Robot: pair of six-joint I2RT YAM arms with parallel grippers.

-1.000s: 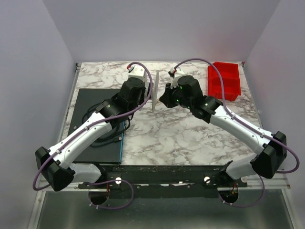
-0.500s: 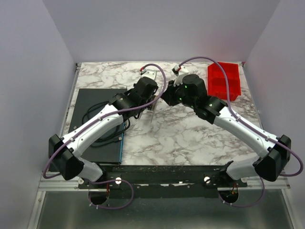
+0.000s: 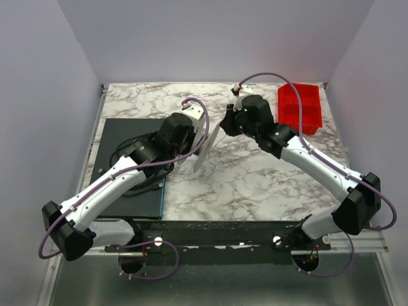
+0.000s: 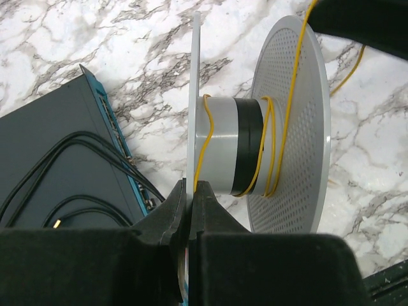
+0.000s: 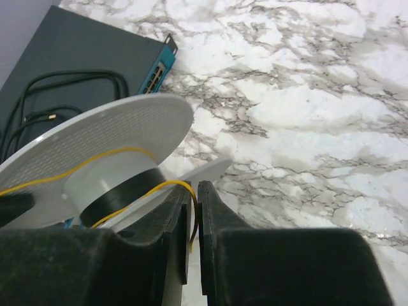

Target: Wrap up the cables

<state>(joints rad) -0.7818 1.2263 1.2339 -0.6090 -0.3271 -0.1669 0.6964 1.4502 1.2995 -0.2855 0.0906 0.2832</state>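
A white spool (image 4: 287, 127) with two perforated flanges and a grey-and-black hub carries a few turns of thin yellow cable (image 4: 268, 153). My left gripper (image 4: 190, 191) is shut on the edge of the near flange (image 4: 195, 89) and holds the spool tilted above the table; it shows as a white disc in the top view (image 3: 205, 146). My right gripper (image 5: 194, 197) is opening around the yellow cable (image 5: 162, 187), which runs from its jaws to the spool (image 5: 95, 146). In the top view the right gripper (image 3: 228, 124) is just right of the spool.
A dark grey box (image 3: 127, 159) with coiled black cords (image 4: 57, 172) on it lies at the left of the marble table (image 3: 255, 178). A red bin (image 3: 299, 108) stands at the back right.
The left gripper has drawn back toward the near left with the spool, which now tilts. The right gripper has shifted slightly back and right, still beside the spool.
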